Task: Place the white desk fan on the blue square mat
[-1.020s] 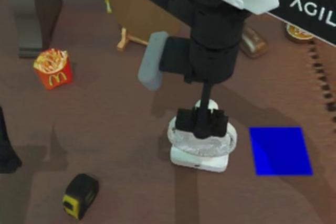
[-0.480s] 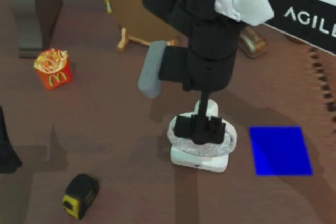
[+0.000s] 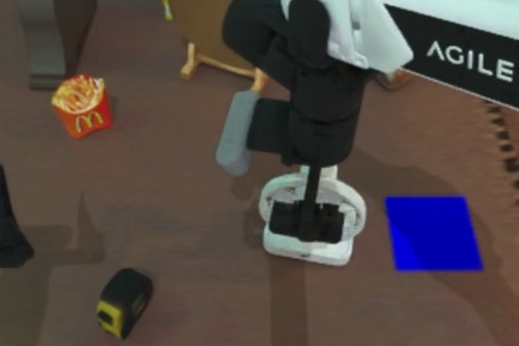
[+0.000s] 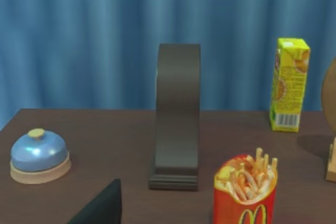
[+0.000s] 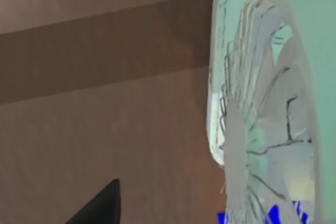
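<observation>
The white desk fan (image 3: 324, 250) stands on the brown table at centre, its grey grille ring partly covered from above by my right gripper (image 3: 312, 222). That gripper is open and low over the grille, straddling its top. In the right wrist view the fan (image 5: 268, 103) fills the side, with one dark fingertip (image 5: 102, 208) apart from it and the other finger out of view. The blue square mat (image 3: 432, 232) lies flat just right of the fan, with bare table between them. My left arm (image 3: 10, 237) is parked at the left edge, its gripper open.
A red fries box (image 3: 81, 105) and a tall dark stand (image 3: 49, 14) sit at the left. A round brown disc on a wooden stand (image 3: 207, 14) is behind the fan. A yellow-black tape measure (image 3: 124, 303) lies front left. A blue bell (image 4: 38, 156) shows in the left wrist view.
My right gripper has come down and slightly forward over the fan's grille. The fan, the mat and the left arm have stayed where they were.
</observation>
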`<action>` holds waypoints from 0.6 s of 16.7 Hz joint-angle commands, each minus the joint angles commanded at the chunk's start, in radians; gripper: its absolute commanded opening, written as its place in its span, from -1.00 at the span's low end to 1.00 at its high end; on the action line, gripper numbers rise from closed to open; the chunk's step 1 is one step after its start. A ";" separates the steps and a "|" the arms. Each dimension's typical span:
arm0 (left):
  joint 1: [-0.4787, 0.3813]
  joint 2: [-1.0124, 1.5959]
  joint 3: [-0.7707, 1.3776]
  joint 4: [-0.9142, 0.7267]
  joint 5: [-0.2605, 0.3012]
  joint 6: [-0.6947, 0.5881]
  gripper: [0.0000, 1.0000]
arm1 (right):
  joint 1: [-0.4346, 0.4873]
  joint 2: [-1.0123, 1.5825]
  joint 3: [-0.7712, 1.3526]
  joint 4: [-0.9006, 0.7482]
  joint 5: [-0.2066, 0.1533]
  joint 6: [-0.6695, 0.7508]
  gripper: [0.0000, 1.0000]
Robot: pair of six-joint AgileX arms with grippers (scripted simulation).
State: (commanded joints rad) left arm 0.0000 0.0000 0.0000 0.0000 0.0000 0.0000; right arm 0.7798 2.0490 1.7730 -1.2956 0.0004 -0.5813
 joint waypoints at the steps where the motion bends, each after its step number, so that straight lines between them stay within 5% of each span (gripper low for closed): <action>1: 0.000 0.000 0.000 0.000 0.000 0.000 1.00 | 0.000 0.000 0.000 0.000 0.000 0.000 1.00; 10: 0.000 0.000 0.000 0.000 0.000 0.000 1.00 | 0.000 0.000 0.000 0.000 0.000 0.000 -0.36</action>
State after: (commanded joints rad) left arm 0.0000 0.0000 0.0000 0.0000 0.0000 0.0000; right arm 0.7798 2.0490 1.7730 -1.2956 0.0004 -0.5813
